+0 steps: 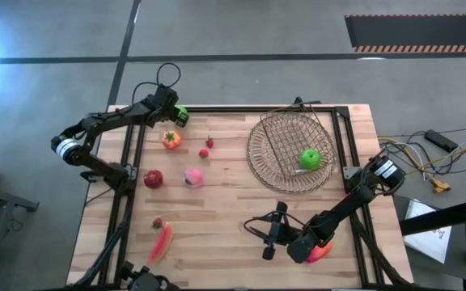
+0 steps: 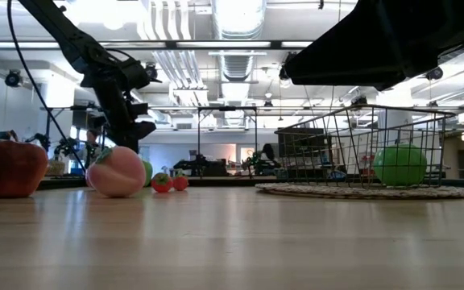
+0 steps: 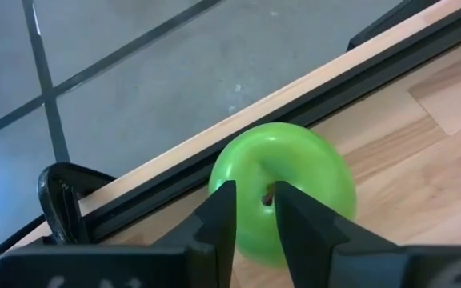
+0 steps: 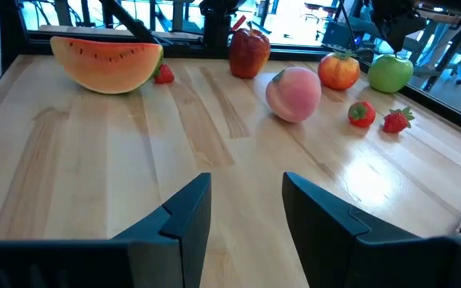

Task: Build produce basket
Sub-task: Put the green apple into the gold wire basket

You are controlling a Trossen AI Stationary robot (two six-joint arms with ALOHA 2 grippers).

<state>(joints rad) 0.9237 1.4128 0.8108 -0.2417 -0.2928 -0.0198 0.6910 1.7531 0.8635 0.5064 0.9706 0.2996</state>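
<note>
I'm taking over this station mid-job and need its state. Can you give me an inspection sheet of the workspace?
Surface: wooden table, bare in the middle.
Job's things: round basket holds one green apple; second green apple at the far left corner; tomato, peach, two strawberries and melon slice loose on the table.
Clutter: wire-grid basket standing on the round basket, around the apple.
Grippers: left hand at the second green apple; right hand open, empty, near the front edge.
Cables: loose wires on the floor, right of the table.
Surroundings: grey floor, striped mat.
</note>
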